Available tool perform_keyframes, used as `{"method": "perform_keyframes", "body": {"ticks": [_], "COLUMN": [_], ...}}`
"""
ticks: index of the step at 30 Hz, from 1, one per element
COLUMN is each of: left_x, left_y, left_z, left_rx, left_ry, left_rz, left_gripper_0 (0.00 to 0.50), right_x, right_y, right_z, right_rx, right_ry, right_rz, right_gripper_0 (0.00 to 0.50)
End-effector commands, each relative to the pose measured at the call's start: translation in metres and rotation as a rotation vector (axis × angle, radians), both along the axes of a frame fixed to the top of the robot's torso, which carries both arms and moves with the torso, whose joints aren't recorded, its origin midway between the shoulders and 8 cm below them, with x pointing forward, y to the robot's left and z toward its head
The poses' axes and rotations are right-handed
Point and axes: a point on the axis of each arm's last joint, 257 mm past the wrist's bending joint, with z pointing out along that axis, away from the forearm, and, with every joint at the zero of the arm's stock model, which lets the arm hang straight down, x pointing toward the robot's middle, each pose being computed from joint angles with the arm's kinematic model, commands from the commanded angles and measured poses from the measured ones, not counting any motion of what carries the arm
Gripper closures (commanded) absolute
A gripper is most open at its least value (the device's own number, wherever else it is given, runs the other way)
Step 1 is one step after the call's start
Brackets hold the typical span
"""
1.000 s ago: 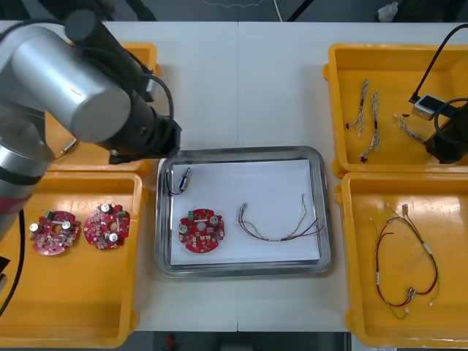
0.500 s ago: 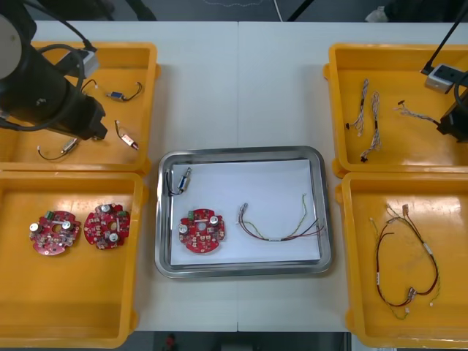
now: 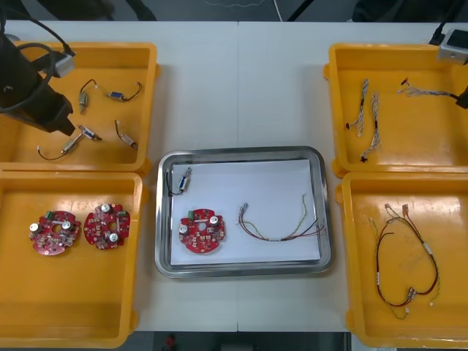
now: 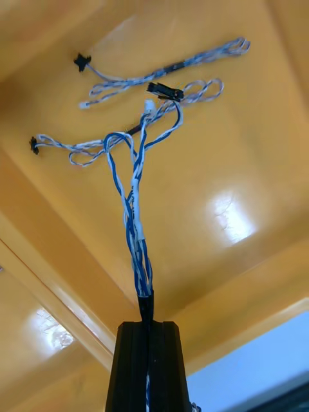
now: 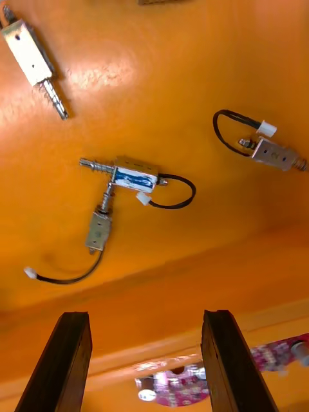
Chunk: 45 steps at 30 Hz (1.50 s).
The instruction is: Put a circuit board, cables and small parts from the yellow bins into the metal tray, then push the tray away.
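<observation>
While gripping blue-white cable point(image 4: 132, 193) with right pincer point(image 4: 147, 322), holds left pincer point(image 5: 145, 314) open; in tray point(image 3: 241, 152): circuit board point(image 3: 201, 230), red-yellow cable point(image 3: 281, 230), small part point(image 3: 180, 179); pending: cable drop, push.

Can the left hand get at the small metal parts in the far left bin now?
Probably yes: the left hand is open above that bin, and the small metal parts lie uncovered on its floor.

Wide open lane of surface point(image 3: 241, 88) between the far yellow bins point(image 3: 153, 102). In the metal tray point(image 3: 241, 155), the far right is bare white. The circuit board point(image 3: 201, 229), small metal part point(image 3: 180, 179) and red and yellow cable point(image 3: 281, 227) crowd the rest. A blue and white cable point(image 4: 135, 193) dangles from the right gripper point(image 4: 147, 331).
</observation>
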Motion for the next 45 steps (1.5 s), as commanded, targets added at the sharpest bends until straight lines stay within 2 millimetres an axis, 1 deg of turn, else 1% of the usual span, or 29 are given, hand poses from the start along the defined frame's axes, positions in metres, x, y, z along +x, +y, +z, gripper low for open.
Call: {"method": "perform_keyframes", "body": {"ticks": [1, 2, 3, 7, 9, 10, 11, 13, 14, 15, 18, 19, 20, 21, 22, 23, 24, 25, 26, 27, 28, 29, 31, 33, 34, 38, 40, 42, 45], "left_x": [0.024, 0.027, 0.029, 0.037, 0.040, 0.043, 0.045, 0.048, 0.049, 0.052, 0.057, 0.058, 0.058, 0.060, 0.059, 0.059, 0.059, 0.058, 0.057, 0.057, 0.056, 0.056, 0.056, 0.057, 0.057, 0.057, 0.057, 0.057, 0.056], "left_y": [0.029, 0.032, 0.033, 0.040, 0.039, 0.039, 0.039, 0.038, 0.037, 0.035, 0.034, 0.033, 0.034, 0.033, 0.033, 0.031, 0.031, 0.031, 0.028, 0.027, 0.027, 0.026, 0.025, 0.026, 0.028, 0.026, 0.024, 0.023, 0.025], "left_z": [0.034, 0.032, 0.031, 0.018, 0.014, 0.009, 0.009, 0.000, -0.003, -0.009, -0.021, -0.024, -0.025, -0.027, -0.028, -0.030, -0.030, -0.033, -0.037, -0.037, -0.041, -0.042, -0.047, -0.053, -0.056, -0.061, -0.065, -0.069, -0.075], "left_rx": [0.061, 0.072, 0.080, 0.118, 0.121, 0.136, 0.141, 0.142, 0.140, 0.134, 0.135, 0.139, 0.144, 0.149, 0.151, 0.153, 0.153, 0.153, 0.147, 0.144, 0.139, 0.136, 0.131, 0.129, 0.129, 0.131, 0.143, 0.150, 0.151], "left_ry": [-0.076, -0.077, -0.077, -0.077, -0.080, -0.085, -0.088, -0.087, -0.087, -0.088, -0.089, -0.091, -0.091, -0.091, -0.089, -0.086, -0.086, -0.079, -0.073, -0.072, -0.066, -0.066, -0.068, -0.073, -0.078, -0.077, -0.075, -0.075, -0.075], "left_rz": [-0.066, -0.085, -0.095, -0.134, -0.138, -0.144, -0.145, -0.146, -0.148, -0.146, -0.146, -0.148, -0.148, -0.150, -0.151, -0.153, -0.153, -0.151, -0.154, -0.154, -0.151, -0.153, -0.154, -0.152, -0.151, -0.156, -0.163, -0.168, -0.165], "left_gripper_0": [0.000, 0.000, 0.000, 0.000, 0.000, 0.000, 0.000, 0.000, 0.000, 0.000, 0.000, 0.000, 0.000, 0.000, 0.000, 0.000, 0.000, 0.000, 0.000, 0.000, 0.000, 0.000, 0.000, 0.000, 0.000, 0.000, 0.000, 0.000, 0.000], "right_x": [0.000, -0.002, -0.003, -0.012, -0.015, -0.020, -0.021, -0.028, -0.029, -0.032, -0.036, -0.038, -0.038, -0.041, -0.042, -0.044, -0.044, -0.046, -0.048, -0.049, -0.050, -0.051, -0.056, -0.060, -0.064, -0.070, -0.073, -0.074, -0.071], "right_y": [0.036, 0.047, 0.054, 0.096, 0.107, 0.122, 0.128, 0.151, 0.156, 0.170, 0.195, 0.206, 0.212, 0.226, 0.231, 0.243, 0.243, 0.260, 0.270, 0.274, 0.283, 0.286, 0.293, 0.296, 0.297, 0.301, 0.307, 0.311, 0.319], "right_z": [0.034, 0.037, 0.037, 0.032, 0.031, 0.029, 0.028, 0.022, 0.020, 0.015, 0.009, 0.006, 0.006, 0.001, 0.000, -0.003, -0.003, -0.009, -0.015, -0.017, -0.022, -0.025, -0.039, -0.048, -0.059, -0.080, -0.096, -0.106, -0.121], "right_rx": [-0.003, -0.009, -0.014, -0.031, -0.034, -0.042, -0.043, -0.041, -0.039, -0.037, -0.036, -0.033, -0.030, -0.021, -0.015, -0.007, -0.007, 0.000, -0.003, -0.005, -0.017, -0.024, -0.055, -0.074, -0.093, -0.119, -0.128, -0.134, -0.127], "right_ry": [-0.115, -0.124, -0.124, -0.115, -0.114, -0.115, -0.115, -0.106, -0.103, -0.092, -0.077, -0.070, -0.068, -0.057, -0.054, -0.048, -0.048, -0.041, -0.036, -0.033, -0.032, -0.028, -0.009, 0.004, 0.026, 0.075, 0.105, 0.117, 0.122], "right_rz": [0.081, 0.117, 0.139, 0.265, 0.296, 0.332, 0.341, 0.374, 0.380, 0.395, 0.416, 0.425, 0.429, 0.433, 0.432, 0.428, 0.428, 0.426, 0.426, 0.426, 0.425, 0.427, 0.432, 0.428, 0.426, 0.434, 0.451, 0.460, 0.471], "right_gripper_0": [0.500, 0.500, 0.500, 0.500, 0.500, 0.500, 0.500, 0.500, 0.500, 0.500, 0.500, 0.500, 0.500, 0.500, 0.500, 0.500, 0.500, 0.500, 0.500, 0.500, 0.500, 0.500, 0.500, 0.500, 0.500, 0.500, 0.500, 0.500, 0.500]}}
